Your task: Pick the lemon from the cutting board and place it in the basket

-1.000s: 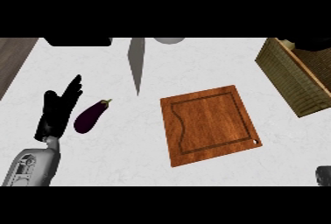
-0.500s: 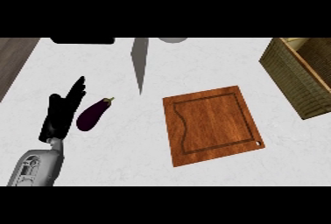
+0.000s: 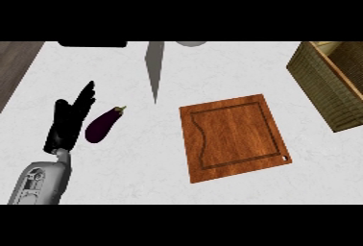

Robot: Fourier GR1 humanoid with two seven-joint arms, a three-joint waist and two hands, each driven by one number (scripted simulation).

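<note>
I cannot find the lemon in the head view, so I cannot tell where it is; it does not show on the cutting board (image 3: 234, 137), whose wooden face inside the groove is bare. The board lies right of centre on the white surface (image 3: 234, 67), turned a little so that its corners point off the view's axes. A strip of open surface separates its upper right corner from the basket (image 3: 322, 81), which sits at the right edge, cut off by the frame, with its woven wall facing the board. I see only a sliver of its inside at the top, too little to read. Left of the board there is a wide open stretch, crossed only by a grey tapering shape (image 3: 154, 67) that comes down from the far edge to a point. Further left lies a purple eggplant (image 3: 102, 126), just beside my left hand (image 3: 67, 127), which rests open with its fingers straight and pointing away from me, holding nothing. Its grey forearm (image 3: 39, 182) enters from the lower left. Beyond it, the surface ends at a dark wood-toned strip (image 3: 18, 62). My right hand is out of view.
</note>
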